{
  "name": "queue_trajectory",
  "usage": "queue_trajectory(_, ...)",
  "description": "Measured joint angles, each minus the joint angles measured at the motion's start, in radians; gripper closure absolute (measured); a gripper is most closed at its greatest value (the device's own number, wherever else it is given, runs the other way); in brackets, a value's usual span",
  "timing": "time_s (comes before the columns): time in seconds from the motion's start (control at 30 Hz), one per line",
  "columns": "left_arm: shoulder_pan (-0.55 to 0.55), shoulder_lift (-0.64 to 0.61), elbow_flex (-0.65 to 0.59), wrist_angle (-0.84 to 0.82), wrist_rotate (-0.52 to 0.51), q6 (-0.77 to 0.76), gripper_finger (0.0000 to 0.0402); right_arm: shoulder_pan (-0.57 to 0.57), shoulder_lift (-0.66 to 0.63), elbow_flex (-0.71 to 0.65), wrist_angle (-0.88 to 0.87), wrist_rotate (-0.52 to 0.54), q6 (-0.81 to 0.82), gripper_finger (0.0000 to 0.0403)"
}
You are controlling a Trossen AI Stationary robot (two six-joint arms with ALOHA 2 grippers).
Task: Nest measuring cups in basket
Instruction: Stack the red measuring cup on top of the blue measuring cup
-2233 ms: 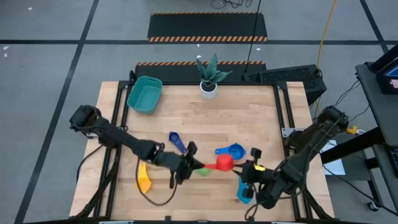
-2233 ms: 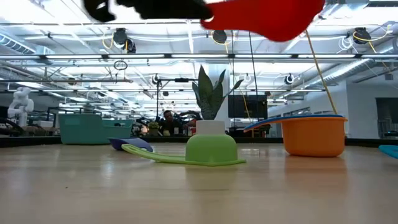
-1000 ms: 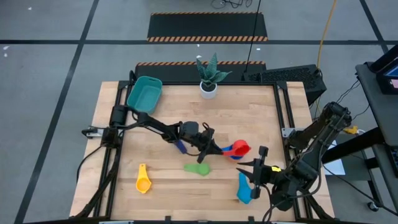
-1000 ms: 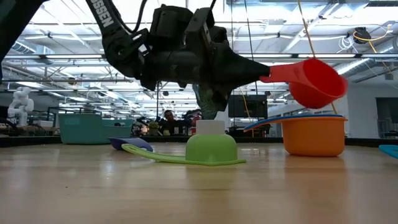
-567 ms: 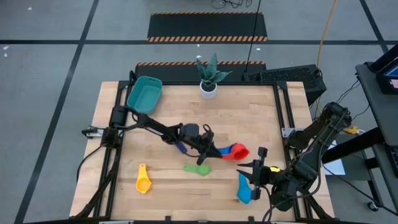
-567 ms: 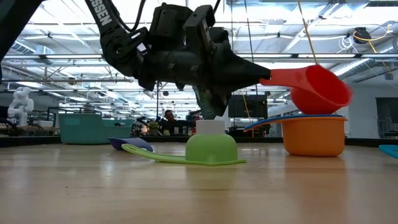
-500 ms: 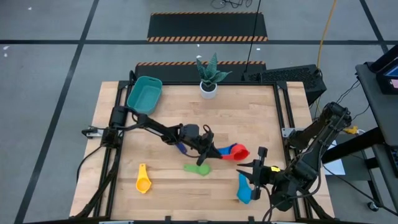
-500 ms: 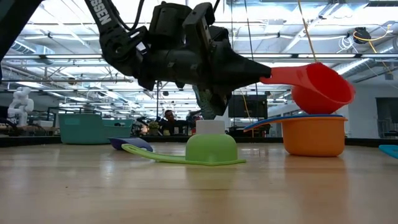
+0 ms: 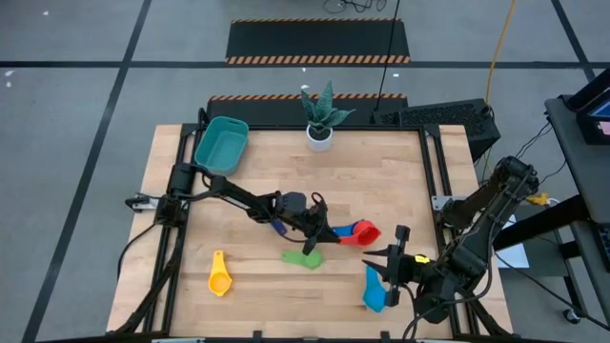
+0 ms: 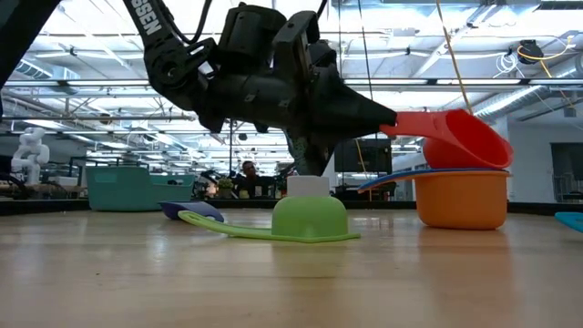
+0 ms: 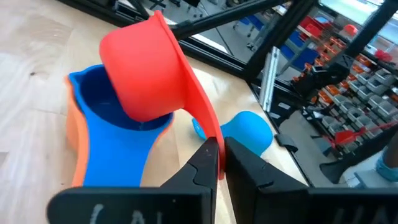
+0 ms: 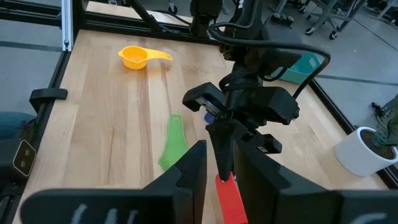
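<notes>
We record, from the left of the counter (image 9: pixel 191 191) across:

Basket (image 9: pixel 221 145), teal, at the far left corner of the counter.

Yellow cup (image 9: pixel 220 277), near the front left, lying apart from the rest.

Left arm, reaching from the left edge toward the counter's middle, stretched low and nearly level. The left tool (image 9: pixel 319 232) is closed on the flat handle of the red cup (image 9: pixel 363 232); in the left wrist view its two fingers (image 11: pixel 202 163) pinch that handle from either side.

Dark blue cup (image 9: pixel 277 225), just behind the left arm's wrist and partly hidden by it.

Green cup (image 10: pixel 310 219), bowl down on the counter just in front of the left tool, handle lying flat toward the left.

Red cup, held tilted with its bowl resting in the stack: an orange cup (image 10: pixel 460 201) standing upright with a blue cup (image 11: pixel 118 134) nested inside it.

Plant pot (image 9: pixel 319 136), white, at the far edge, well apart.

Light blue cup (image 9: pixel 374 289), near the front right, just beside the right tool (image 9: pixel 393 270).

Right arm, folded at the front right corner. The right tool's fingers (image 12: pixel 193 168) stand slightly apart, holding nothing.
</notes>
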Motion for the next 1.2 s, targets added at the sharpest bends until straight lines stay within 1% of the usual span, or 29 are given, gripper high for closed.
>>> queue_trajectory(0.1,0.001,0.000,0.000,-0.028,-0.050,0.015,0.0371,0.000,0.000,0.000,0.000,-0.002,0.001,0.0328)
queue_trajectory(0.27,0.001,-0.001,0.000,-0.050,-0.104,0.078,0.0368,0.000,0.000,0.000,0.000,-0.024,0.001,0.0328)
queue_trajectory(0.37,0.001,-0.001,0.000,-0.060,-0.116,0.098,0.0366,0.000,0.000,0.000,0.000,-0.024,0.001,0.0328)
queue_trajectory(0.43,0.001,-0.001,0.000,-0.057,-0.123,0.107,0.0361,0.000,0.000,0.000,0.000,-0.024,0.001,0.0328)
queue_trajectory(0.5,0.001,-0.001,0.000,-0.058,-0.151,0.109,0.0350,0.000,0.000,0.000,0.000,-0.024,0.001,0.0328)
queue_trajectory(0.6,0.001,-0.001,0.000,-0.058,-0.186,0.116,0.0325,0.000,0.000,0.000,0.000,-0.024,0.001,0.0328)
queue_trajectory(0.8,-0.010,-0.001,0.000,-0.053,-0.216,0.139,0.0265,0.000,0.000,0.000,0.000,-0.024,0.001,0.0328)
queue_trajectory(0.93,-0.049,-0.001,0.000,-0.020,-0.259,0.205,0.0225,0.000,0.000,0.000,0.000,-0.024,0.001,0.0328)
queue_trajectory(1.0,-0.087,-0.001,0.000,0.006,-0.310,0.272,0.0203,0.000,0.000,0.000,0.000,-0.024,0.001,0.0328)
queue_trajectory(1.07,-0.133,-0.001,0.004,0.014,-0.395,0.369,0.0179,0.000,0.000,0.000,0.000,-0.024,0.001,0.0328)
queue_trajectory(1.17,-0.209,-0.001,0.034,-0.017,-0.496,0.557,0.0143,0.000,0.000,0.000,0.000,-0.024,0.000,0.0328)
queue_trajectory(1.2,-0.235,-0.001,0.051,-0.044,-0.525,0.597,0.0134,0.000,0.000,0.000,0.000,-0.024,0.000,0.0328)
